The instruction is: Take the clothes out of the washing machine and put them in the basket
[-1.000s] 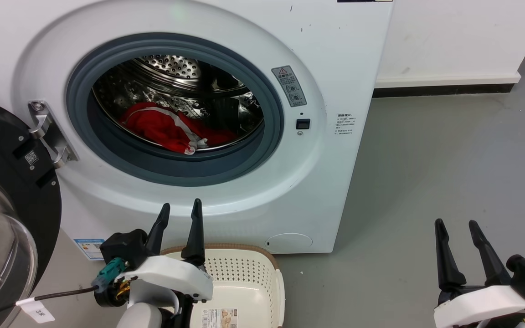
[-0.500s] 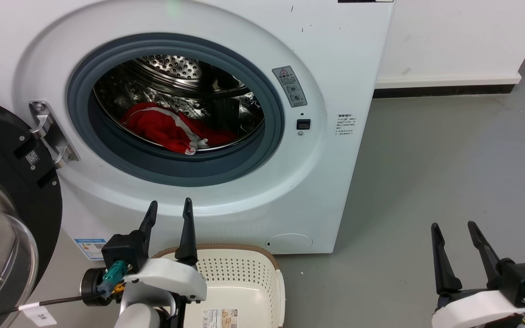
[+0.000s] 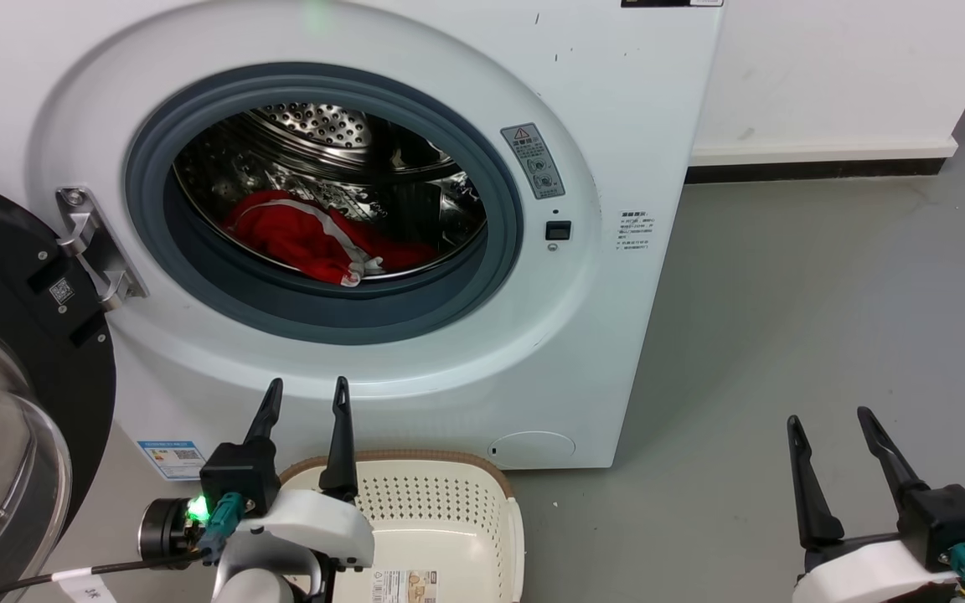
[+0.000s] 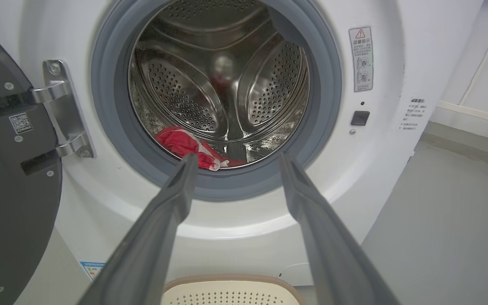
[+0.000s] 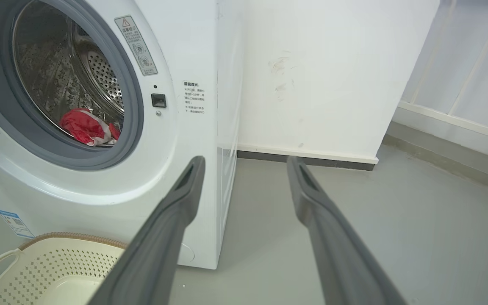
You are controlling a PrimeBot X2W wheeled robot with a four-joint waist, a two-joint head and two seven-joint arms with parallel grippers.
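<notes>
The white washing machine (image 3: 415,368) stands with its black-framed door (image 3: 5,335) swung open to the left. Red clothes (image 3: 315,239) with white trim lie at the bottom of the steel drum, also seen as clothes (image 4: 184,144) and clothes (image 5: 84,126). The cream basket (image 3: 449,502) sits on the floor under the porthole, holding no garment where it shows. My left gripper (image 3: 305,387) is open above the basket's left rim, below the porthole. My right gripper (image 3: 830,417) is open over the floor at the lower right, well clear of the machine.
Grey floor (image 3: 784,318) runs to the right of the machine up to a white wall with a dark skirting (image 3: 817,165). The open door takes up the left side. A cable with a paper tag (image 3: 80,578) hangs from my left wrist.
My left gripper has drawn back down and to the left and turned a little at the wrist. My right gripper has turned slightly. The clothes and basket have stayed put.
</notes>
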